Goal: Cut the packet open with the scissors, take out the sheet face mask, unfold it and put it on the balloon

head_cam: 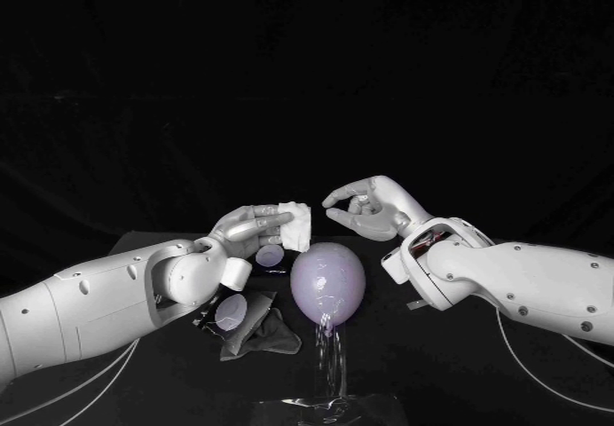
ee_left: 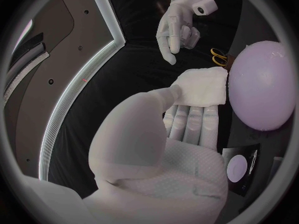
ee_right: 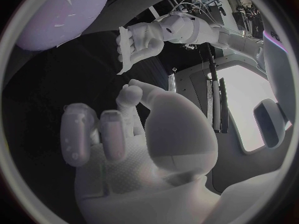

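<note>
My left hand (head_cam: 251, 229) holds a folded white sheet mask (head_cam: 295, 224) upright, pinched between thumb and fingers, just above and left of the lavender balloon (head_cam: 327, 282). The left wrist view shows the mask (ee_left: 201, 87) lying across that hand's fingertips (ee_left: 190, 119), beside the balloon (ee_left: 263, 84). My right hand (head_cam: 364, 209) hovers close to the right of the mask with fingers loosely bent and nothing in them. The right wrist view shows that hand (ee_right: 124, 134) facing the left hand (ee_right: 149, 35) and the mask (ee_right: 124, 50). The cut dark packet (head_cam: 252, 324) lies on the table under my left arm.
The balloon stands on a clear stand (head_cam: 330, 364) near the table's back edge. Yellow-handled scissors (ee_left: 219, 57) lie on the table to the right of the balloon, under the right hand (ee_left: 177, 27). The packet (ee_left: 239, 165) with a round lavender mark lies near my left wrist.
</note>
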